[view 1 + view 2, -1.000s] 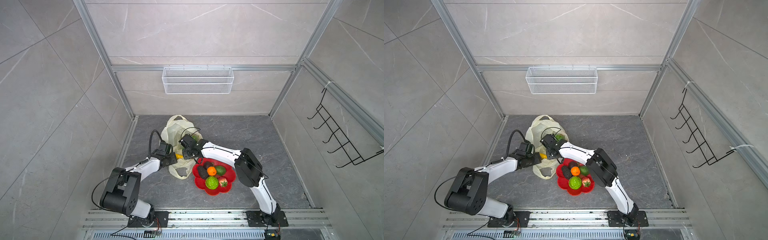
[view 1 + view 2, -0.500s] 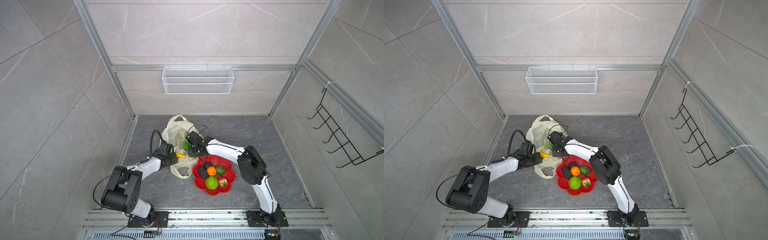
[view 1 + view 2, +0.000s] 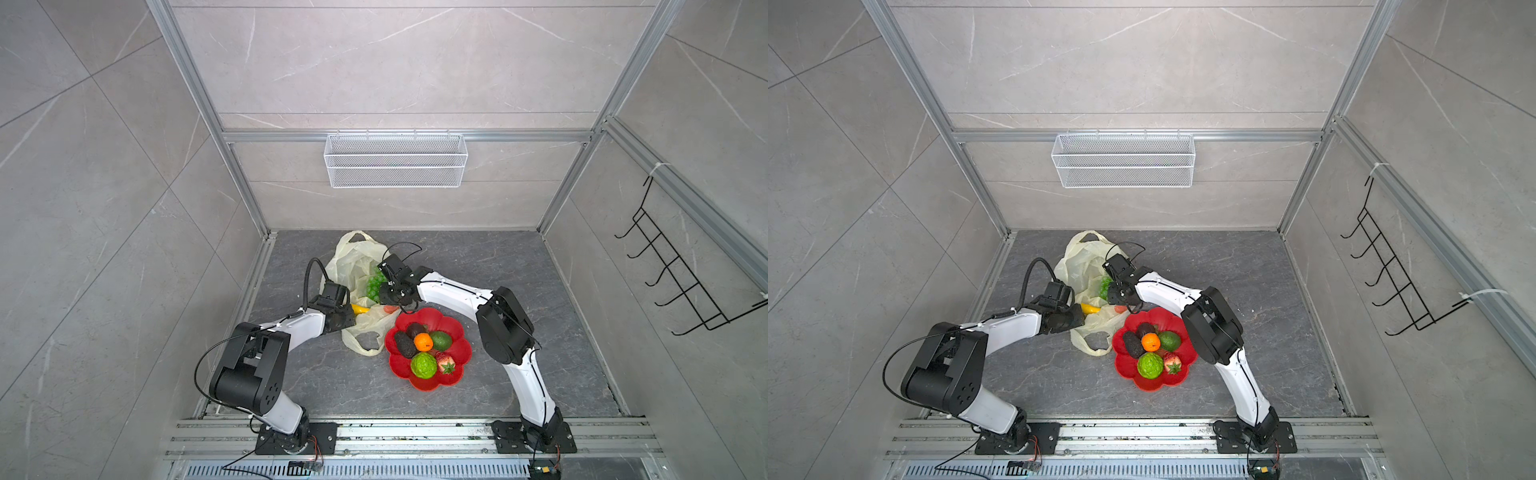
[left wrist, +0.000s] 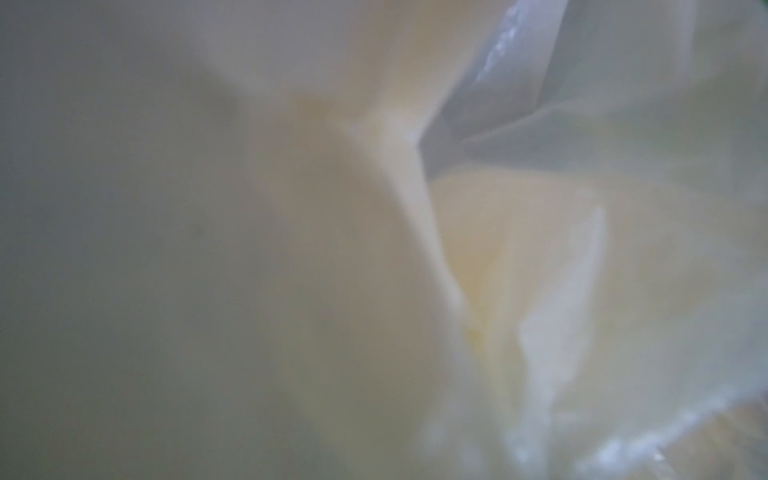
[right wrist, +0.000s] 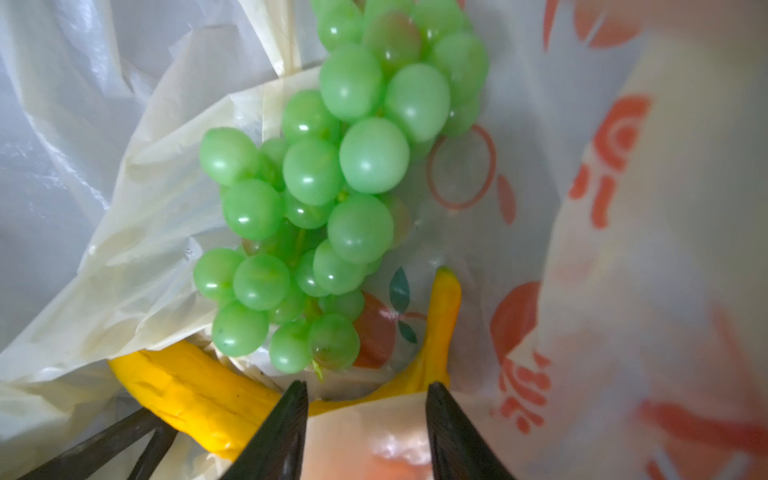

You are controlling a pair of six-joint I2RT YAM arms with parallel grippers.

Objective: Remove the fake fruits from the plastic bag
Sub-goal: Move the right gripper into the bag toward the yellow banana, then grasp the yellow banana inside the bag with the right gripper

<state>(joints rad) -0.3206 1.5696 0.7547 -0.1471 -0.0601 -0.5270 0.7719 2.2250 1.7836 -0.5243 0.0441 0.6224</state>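
Plastic bag [image 3: 352,259] is lying crumpled on the bench [image 3: 519,270], just beside the red plate [image 3: 459,330], with one loop handle at the back and one at the front near the plate rim. Grape bunch [image 5: 332,187] is sitting inside the bag, showing green through the opening in both top views. Banana [image 5: 187,386] is lying in the bag too, curving past one end of the bunch and partly under film. In a top view its yellow end is poking out right by the left end effector [image 3: 348,319].

Right end effector [image 5: 365,386] is reaching into the bag mouth, spread apart, tips just short of the grapes and over the banana. Bag film is lying across the gap (clamped or only draped, cannot tell).

Left end effector is pushing against the bag's side next to the banana. Its wrist view is showing only blurred cream film, so spread or pressed together: cannot tell.

Orange [image 3: 423,341], two dark avocados [image 3: 405,345], green avocado [image 3: 440,340], bumpy green ball [image 3: 424,365] and strawberry [image 3: 445,364] are sitting on the plate, out of the bag.
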